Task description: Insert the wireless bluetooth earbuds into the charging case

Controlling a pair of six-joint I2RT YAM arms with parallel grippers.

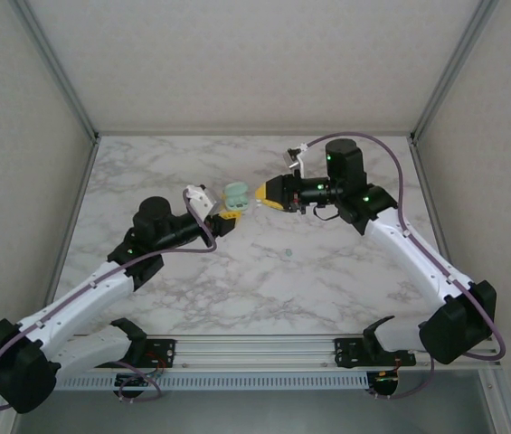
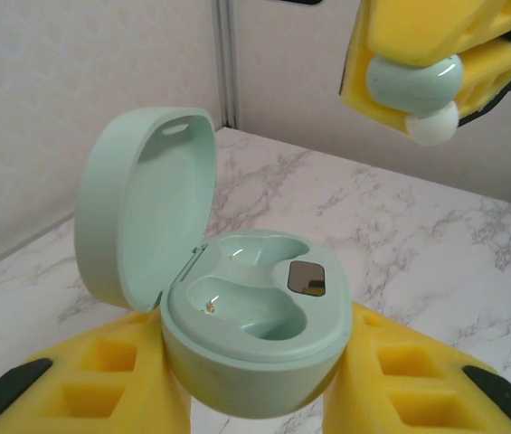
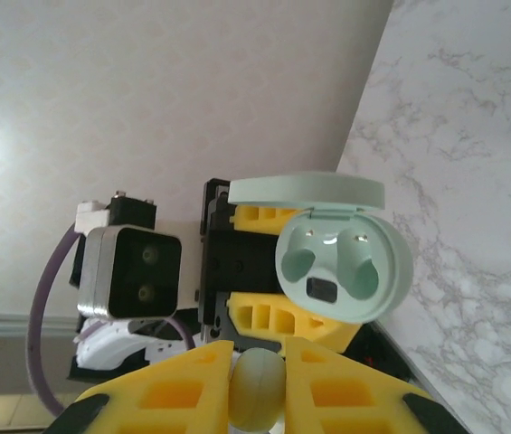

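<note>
The left claw hugs the open charging case, its lid tipped back and both holes empty, facing up. The right claw pinches one earbud at the upper right of the left wrist view, not touching the case. I think it must go down-left.

Case look: mint-green oval charging case, with a small dark window on its inner deck.
Case state: lid hinged open, both wells empty.
Case place: mid-table toward the far side, clamped in the left gripper.
Earbud look: pale teal earbud with a whitish tip.
Earbud place: pinched in the right gripper, just right of the case, not touching it.
Possible second bud: pale speck on the table, near and right of the case; too small to tell.
</note>
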